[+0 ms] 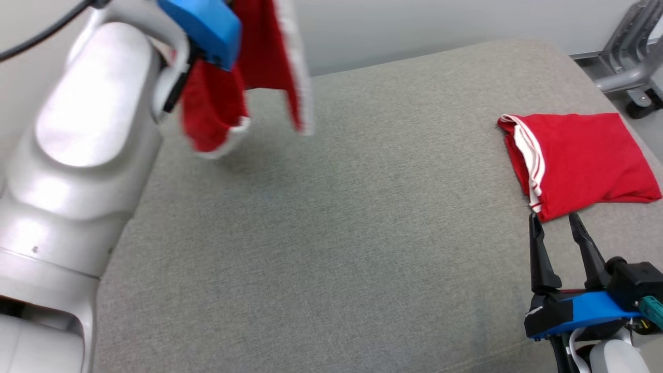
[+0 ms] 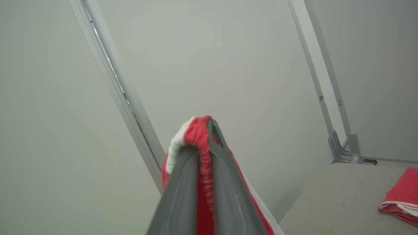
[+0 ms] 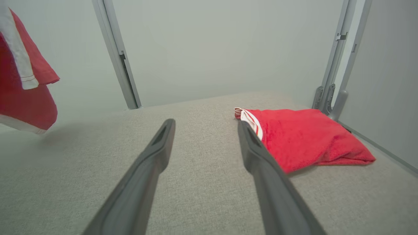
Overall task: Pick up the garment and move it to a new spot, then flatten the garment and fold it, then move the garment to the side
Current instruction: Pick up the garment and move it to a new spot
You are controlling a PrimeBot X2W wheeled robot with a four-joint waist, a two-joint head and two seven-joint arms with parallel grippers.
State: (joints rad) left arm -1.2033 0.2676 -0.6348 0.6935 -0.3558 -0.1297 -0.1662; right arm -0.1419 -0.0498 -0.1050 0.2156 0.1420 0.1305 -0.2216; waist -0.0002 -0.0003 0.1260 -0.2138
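A red garment with white trim (image 1: 217, 103) hangs in the air above the far left of the grey padded surface (image 1: 331, 233). My left gripper (image 2: 204, 137) is shut on a bunched edge of it, red and white cloth pinched between the fingers. The right wrist view shows the garment (image 3: 23, 98) dangling at its left edge, clear of the surface. My right gripper (image 1: 553, 220) stands open low at the near right, nothing between its fingers (image 3: 163, 143). Its tips are just short of a second red garment (image 1: 585, 155), which lies folded on the right side.
A grey wall with slanted metal posts (image 3: 117, 55) backs the surface. A metal stand on wheels (image 1: 627, 57) sits past the far right corner. The folded garment (image 3: 303, 137) lies close to the surface's right edge.
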